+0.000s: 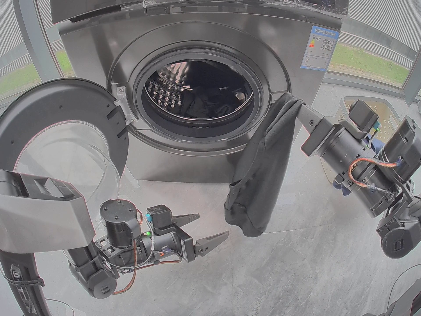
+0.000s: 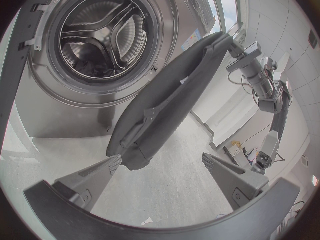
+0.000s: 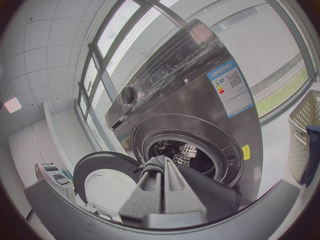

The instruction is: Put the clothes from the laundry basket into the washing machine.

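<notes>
washing machine set at back | door swung out to its left | clothes laid in drum | 1 garment hung from right gripper before opening's right edge | left gripper placed low, left of garment's lower end, apart | laundry basket stood right of machine, behind right arm

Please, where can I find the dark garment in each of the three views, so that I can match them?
Head view: the dark garment hangs from the right claw, right of the machine's opening.
Left wrist view: it stretches slantwise across the middle, beside the opening.
Right wrist view: it is pinched in the shut claw, in front of the opening.
Shared landmark: the washing machine's round opening.
</notes>
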Tool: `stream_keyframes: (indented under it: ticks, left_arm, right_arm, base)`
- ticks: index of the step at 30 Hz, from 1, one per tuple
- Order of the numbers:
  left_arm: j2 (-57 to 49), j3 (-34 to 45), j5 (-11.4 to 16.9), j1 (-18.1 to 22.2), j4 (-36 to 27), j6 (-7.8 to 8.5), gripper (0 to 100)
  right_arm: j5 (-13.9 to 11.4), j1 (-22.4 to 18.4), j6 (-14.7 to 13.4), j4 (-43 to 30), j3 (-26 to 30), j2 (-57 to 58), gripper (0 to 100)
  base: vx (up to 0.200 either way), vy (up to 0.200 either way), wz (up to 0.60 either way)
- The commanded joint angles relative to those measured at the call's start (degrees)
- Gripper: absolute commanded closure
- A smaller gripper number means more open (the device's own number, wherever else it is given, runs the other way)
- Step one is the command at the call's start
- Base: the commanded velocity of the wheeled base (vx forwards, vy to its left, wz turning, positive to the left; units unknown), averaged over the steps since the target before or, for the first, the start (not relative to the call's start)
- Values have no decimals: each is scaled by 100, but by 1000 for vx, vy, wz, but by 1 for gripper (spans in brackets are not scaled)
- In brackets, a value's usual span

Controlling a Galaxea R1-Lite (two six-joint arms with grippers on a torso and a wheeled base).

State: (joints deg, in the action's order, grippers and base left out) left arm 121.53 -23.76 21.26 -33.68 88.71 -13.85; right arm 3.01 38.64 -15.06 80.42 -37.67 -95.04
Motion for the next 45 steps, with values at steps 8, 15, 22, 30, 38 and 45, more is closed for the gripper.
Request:
stream_keyframes:
  ticks: [8, 15, 22, 30, 38, 45]
  left_arm:
    - [793, -691, -403, 11, -3, 304, 0]
    - [1259, -1474, -658, 99, -12, 295, 0]
    - [1567, -2098, -790, 292, -12, 260, 0]
    - [1664, -2203, -755, 187, -12, 277, 0]
    - [1664, -2159, -711, -16, -3, 313, 0]
    - [1602, -2054, -711, -51, -12, 357, 0]
  right_arm:
    - [7, 56, -6, 9, -56, -6, 100]
    - [-2, 108, -6, 9, -56, -6, 100]
    - [7, 249, -6, 17, -39, -32, 100]
    - [7, 249, -6, 61, -39, -94, 100]
    - [-2, 249, -15, 97, -39, -173, 100]
    - [-2, 222, -6, 105, -56, -217, 100]
  base:
    - [0, 0, 0]
    - [0, 0, 0]
    - [0, 0, 0]
    - [0, 0, 0]
    - [0, 0, 0]
    - [0, 0, 0]
